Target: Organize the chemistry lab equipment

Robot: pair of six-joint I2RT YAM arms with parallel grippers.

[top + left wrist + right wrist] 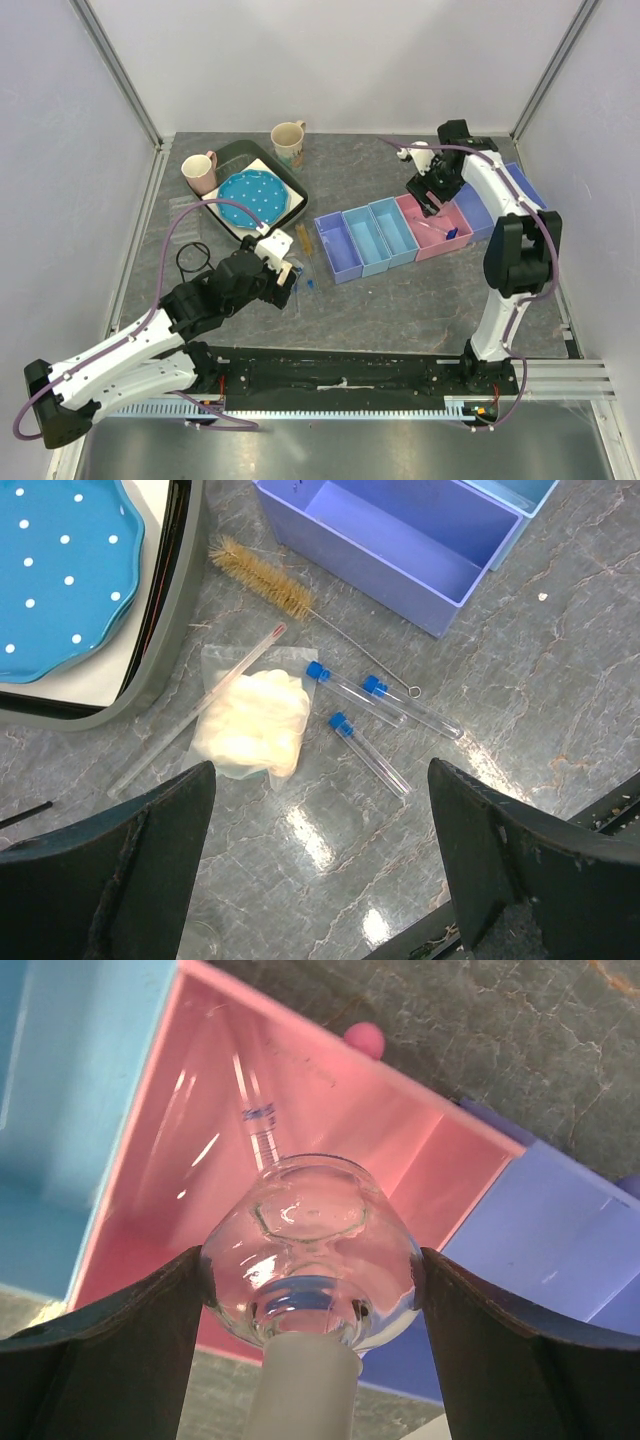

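Directly above the pink bin [410,1150], the round-bottom flask [310,1240] is held clamped by its bulb in the right tool [312,1305], its long axis pointed bulb-first into that compartment, so that only a straight lowering is judged to be needed.

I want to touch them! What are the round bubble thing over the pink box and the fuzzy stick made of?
The round bubble thing looks like clear glass: the pink box shows through it, with bright glints on top. The fuzzy stick looks like matte tan bristles on a thin wire, probably metal.
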